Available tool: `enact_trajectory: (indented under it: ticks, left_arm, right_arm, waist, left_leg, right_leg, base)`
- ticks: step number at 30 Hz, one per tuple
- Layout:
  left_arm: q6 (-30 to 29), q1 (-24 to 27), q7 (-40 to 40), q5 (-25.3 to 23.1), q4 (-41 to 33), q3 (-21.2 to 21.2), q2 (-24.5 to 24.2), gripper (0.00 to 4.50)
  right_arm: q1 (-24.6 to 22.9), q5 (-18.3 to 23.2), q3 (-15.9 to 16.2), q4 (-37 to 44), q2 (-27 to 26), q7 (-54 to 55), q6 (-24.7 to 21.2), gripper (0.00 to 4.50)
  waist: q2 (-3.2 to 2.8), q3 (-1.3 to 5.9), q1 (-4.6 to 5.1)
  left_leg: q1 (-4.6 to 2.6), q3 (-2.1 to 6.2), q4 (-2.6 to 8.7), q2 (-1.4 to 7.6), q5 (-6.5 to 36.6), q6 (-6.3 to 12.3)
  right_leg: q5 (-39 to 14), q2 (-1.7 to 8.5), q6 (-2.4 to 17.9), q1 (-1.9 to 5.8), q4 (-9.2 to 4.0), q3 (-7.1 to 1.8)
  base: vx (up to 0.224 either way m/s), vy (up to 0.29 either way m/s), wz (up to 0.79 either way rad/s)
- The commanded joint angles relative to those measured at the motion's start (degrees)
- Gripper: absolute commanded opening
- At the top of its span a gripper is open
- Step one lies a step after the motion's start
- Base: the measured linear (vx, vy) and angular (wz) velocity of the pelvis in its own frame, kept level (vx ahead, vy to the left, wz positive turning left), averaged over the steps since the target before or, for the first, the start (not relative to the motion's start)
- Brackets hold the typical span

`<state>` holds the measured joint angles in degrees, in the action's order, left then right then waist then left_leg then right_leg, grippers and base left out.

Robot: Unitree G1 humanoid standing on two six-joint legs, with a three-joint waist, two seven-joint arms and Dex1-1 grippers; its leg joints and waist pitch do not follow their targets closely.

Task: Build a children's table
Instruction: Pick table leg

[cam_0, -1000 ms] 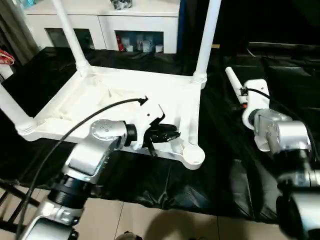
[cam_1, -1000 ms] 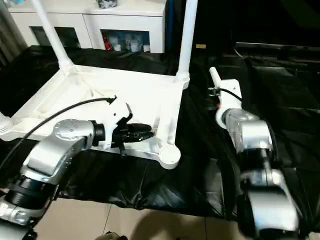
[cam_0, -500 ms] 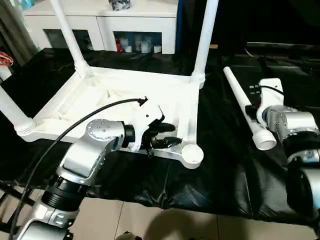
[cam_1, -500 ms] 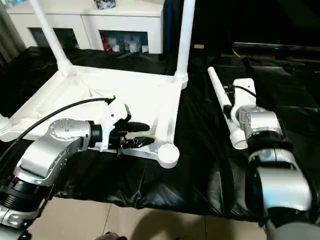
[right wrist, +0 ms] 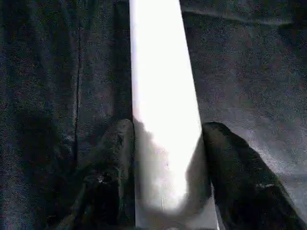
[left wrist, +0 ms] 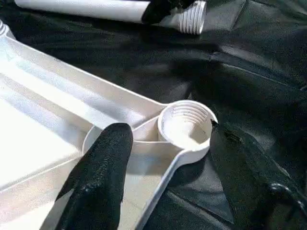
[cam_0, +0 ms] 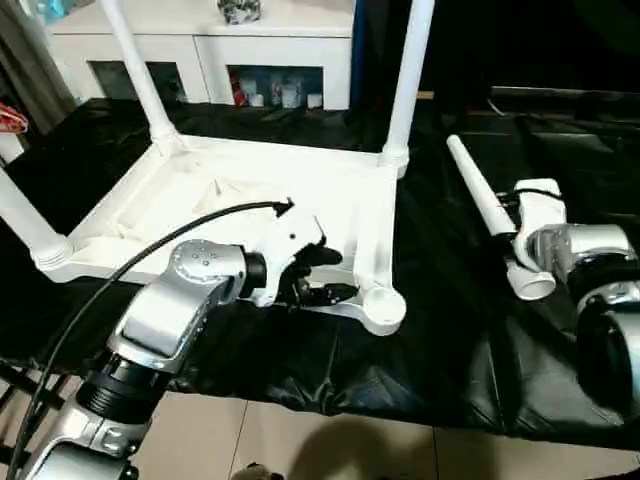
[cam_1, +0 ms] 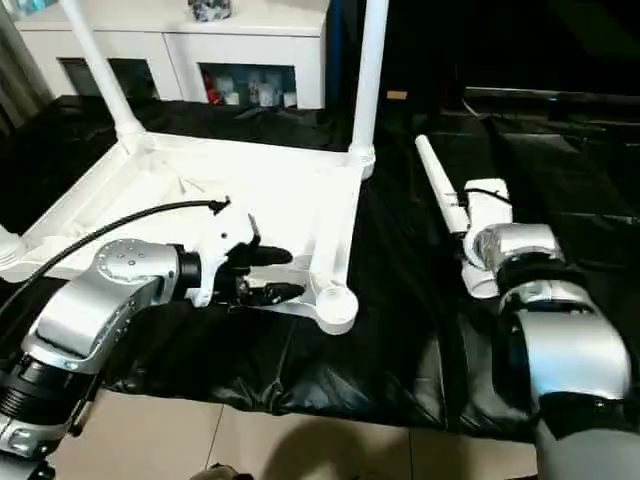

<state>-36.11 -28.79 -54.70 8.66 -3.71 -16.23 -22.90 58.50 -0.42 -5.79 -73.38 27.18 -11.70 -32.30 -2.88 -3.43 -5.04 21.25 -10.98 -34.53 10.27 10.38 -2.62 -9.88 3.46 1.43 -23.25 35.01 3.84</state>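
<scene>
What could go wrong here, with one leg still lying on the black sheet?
The right gripper straddles the loose leg; being round, it might roll or slip when lifted. The left gripper stands open around the empty corner socket and could block the leg or nudge the upturned tabletop.

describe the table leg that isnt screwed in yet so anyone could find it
Start at the upturned white table top on the black sheet, with three legs standing up from its corners. On the sheet beside the empty corner socket lies the loose leg, flat between the right gripper's fingers.
</scene>
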Motion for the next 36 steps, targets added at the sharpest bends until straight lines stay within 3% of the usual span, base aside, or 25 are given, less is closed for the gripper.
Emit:
enact_trajectory:
  ticks: [1,9,12,18,20,22,24,25,27,28,29,30,32,34,35,36]
  left_arm:
    - [-0.34,-0.06,-0.31,0.25,-1.13,-0.48,-0.74,2.96]
    - [0.34,-0.71,0.05,0.19,-0.06,-0.27,-0.80,2.96]
    - [1.28,-1.34,1.10,0.10,0.95,0.25,-0.35,2.96]
    - [5.73,-3.80,6.89,0.56,4.80,4.17,4.63,2.96]
    - [6.49,-4.08,8.02,0.99,5.43,4.93,5.93,2.96]
    - [6.70,-4.54,10.15,2.36,7.03,6.19,8.75,2.96]
    - [6.59,-4.63,10.81,2.84,7.70,6.55,9.77,2.96]
    - [6.69,-4.81,11.47,3.62,8.68,7.01,11.32,2.96]
    - [6.62,-4.90,11.51,3.73,8.83,7.05,11.53,2.96]
    - [3.72,-6.54,12.77,5.52,10.63,8.24,14.16,2.96]
    - [2.68,-7.22,13.45,6.35,11.32,8.94,15.22,2.96]
    - [2.57,-7.29,13.52,6.44,11.39,9.01,15.33,2.96]
    - [2.49,-9.38,17.01,7.13,13.88,11.53,17.77,2.96]
    - [2.98,-10.03,17.71,7.75,14.58,12.47,18.54,2.96]
    - [1.28,-11.76,19.66,11.32,16.06,16.03,20.76,2.96]
    - [1.28,-11.76,19.66,11.32,16.06,16.03,20.76,2.96]
  right_arm:
    - [1.05,-0.11,-0.28,-1.31,0.37,-0.99,-1.23,1.95]
    - [0.74,0.97,-2.05,-2.29,1.33,-0.68,-0.95,1.86]
    - [0.62,2.60,-4.20,-2.18,2.15,0.25,0.02,1.86]
    - [-1.65,11.55,-14.42,0.41,3.61,0.35,9.51,1.84]
    - [-2.51,13.05,-15.82,1.29,3.40,-1.73,11.57,1.84]
    - [-5.57,17.33,-19.48,4.78,2.12,-8.85,15.18,1.84]
    - [-7.23,18.83,-20.41,6.76,1.40,-12.51,16.22,1.84]
    - [-11.03,21.53,-21.11,12.23,-0.50,-19.89,17.59,1.84]
    - [-11.57,22.01,-21.18,13.08,-0.77,-20.83,17.53,1.84]
    - [-18.10,27.99,-20.99,24.74,-3.73,-29.67,13.37,1.84]
    - [-20.49,30.22,-20.64,29.22,-4.72,-32.36,11.40,1.84]
    - [-20.75,30.46,-20.60,29.70,-4.83,-32.64,11.19,1.84]
    - [-26.41,35.24,-17.56,40.75,-6.26,-37.83,6.25,1.84]
    - [-28.19,36.95,-16.42,44.44,-6.60,-39.37,4.60,1.83]
    - [-30.70,39.97,-15.13,50.12,-7.22,-41.72,1.90,1.83]
    - [-30.70,39.97,-15.13,50.12,-7.22,-41.72,1.90,1.83]
  waist:
    - [0.85,4.13,-0.08]
    - [0.79,4.09,-0.07]
    - [0.72,4.13,-0.10]
    - [0.75,4.41,-0.27]
    - [1.01,4.58,-0.39]
    - [0.95,4.56,-0.37]
    - [1.08,4.70,-0.52]
    - [1.09,4.79,-0.57]
    - [1.02,4.89,-0.58]
    - [1.13,4.90,-0.64]
    - [0.83,4.91,-1.30]
    - [0.92,4.97,-1.20]
    - [0.96,4.91,-1.75]
    - [1.05,4.72,-2.09]
    - [1.26,4.72,-2.23]
    - [1.21,4.85,-2.50]
  left_leg:
    - [-0.40,1.10,3.10,2.16,11.09,0.93]
    - [-0.52,1.07,3.05,2.15,11.73,0.92]
    - [-0.51,1.09,3.04,2.13,11.74,0.84]
    - [-0.34,0.95,2.79,1.98,10.44,1.66]
    - [-0.02,0.91,2.65,1.97,8.85,3.08]
    - [0.12,0.77,2.53,1.89,8.54,3.88]
    - [0.28,0.77,2.42,1.94,7.54,5.61]
    - [0.37,0.78,2.29,1.94,6.64,6.74]
    - [0.33,0.97,2.35,2.17,6.02,7.12]
    - [0.34,0.75,2.23,2.03,5.93,7.58]
    - [-0.12,0.78,2.18,2.38,6.31,8.46]
    - [0.19,0.88,2.20,2.38,5.39,8.88]
    - [0.28,0.99,2.31,2.53,5.03,8.92]
    - [0.22,0.96,2.45,2.39,5.63,8.23]
    - [0.29,0.91,2.47,2.34,5.47,7.75]
    - [0.27,1.10,2.45,2.42,5.52,7.42]
  right_leg:
    - [-16.02,4.22,11.74,2.92,-4.14,-2.29]
    - [-16.88,4.24,11.91,2.87,-4.29,-2.24]
    - [-16.49,4.19,11.82,2.88,-4.29,-2.23]
    - [-13.12,4.15,12.26,3.12,-4.13,-2.16]
    - [-11.22,4.21,12.82,3.33,-3.95,-2.06]
    - [-10.65,4.14,12.86,3.43,-4.03,-2.05]
    - [-10.04,4.10,12.99,3.52,-4.01,-1.89]
    - [-9.51,4.04,13.00,3.56,-3.93,-1.85]
    - [-9.77,4.12,13.29,3.46,-3.88,-1.70]
    - [-9.83,3.93,13.34,3.39,-4.06,-1.73]
    - [-9.54,3.98,12.61,3.12,-4.12,-1.91]
    - [-8.70,3.87,12.79,3.28,-3.89,-1.80]
    - [-10.37,4.01,12.25,3.12,-4.35,-1.61]
    - [-13.13,4.00,10.92,3.12,-4.73,-1.63]
    - [-14.04,4.03,10.26,3.20,-4.78,-1.68]
    - [-14.98,4.25,9.95,3.13,-4.73,-1.62]
  base:
    - [0.000,0.000,0.00]
    - [0.000,0.000,0.00]
    - [0.000,0.000,0.00]
    - [0.000,0.000,0.00]
    - [0.000,0.000,0.00]
    - [0.000,0.000,0.00]
    - [0.000,0.000,0.00]
    - [0.000,0.000,0.00]
    - [0.000,0.000,0.00]
    - [0.000,0.000,0.00]
    - [0.000,0.000,0.00]
    - [0.000,0.000,0.00]
    - [0.000,0.000,0.00]
    - [0.000,0.000,0.00]
    - [0.000,0.000,0.00]
    - [0.000,0.000,0.00]
